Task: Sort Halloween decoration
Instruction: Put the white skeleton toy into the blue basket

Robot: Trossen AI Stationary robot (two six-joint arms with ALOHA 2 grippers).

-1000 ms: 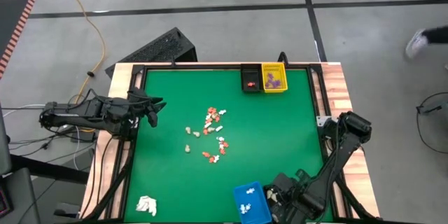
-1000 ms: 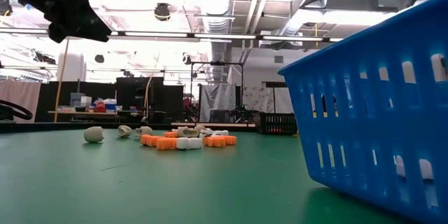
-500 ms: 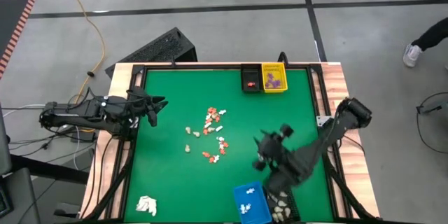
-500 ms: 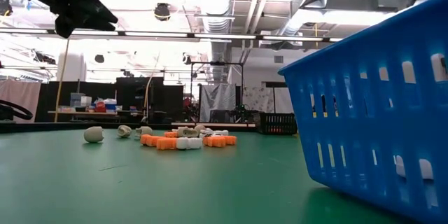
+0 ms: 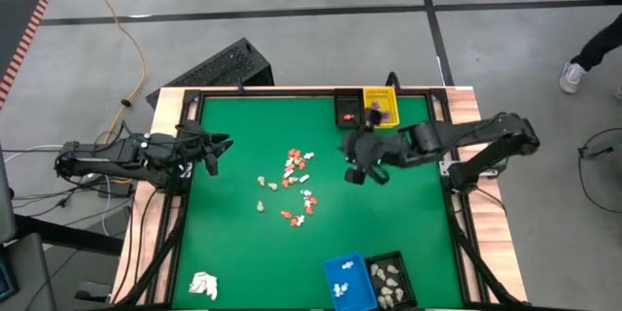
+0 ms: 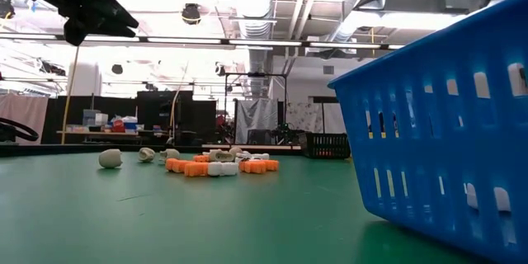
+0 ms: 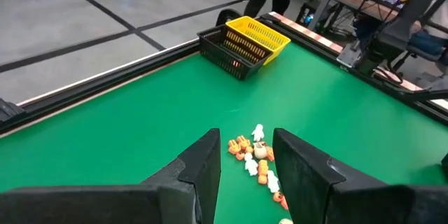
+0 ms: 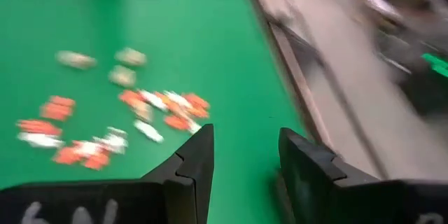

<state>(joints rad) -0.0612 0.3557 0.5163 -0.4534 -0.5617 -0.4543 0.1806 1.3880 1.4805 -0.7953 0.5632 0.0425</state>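
Halloween decoration (image 5: 294, 187) lying scattered mid-table on green mat (image 5: 243, 243); right gripper (image 5: 358, 162) hanging over the mat beside the pieces, near yellow basket (image 5: 380, 108), fingers spread, empty; left gripper (image 5: 212, 153) waiting at left edge, fingers parted, holding nothing

We see a matt green mat (image 5: 233, 243) like felt on a table with pale wood-grain edges (image 5: 483, 136). The blue basket (image 6: 445, 132) looks like smooth, slightly glossy plastic, as do the yellow bin (image 5: 381, 109) and black bin (image 5: 347, 110). The small pieces (image 6: 216, 165) look like matt plastic. Both arms' fingers (image 7: 203, 171) are matt black.
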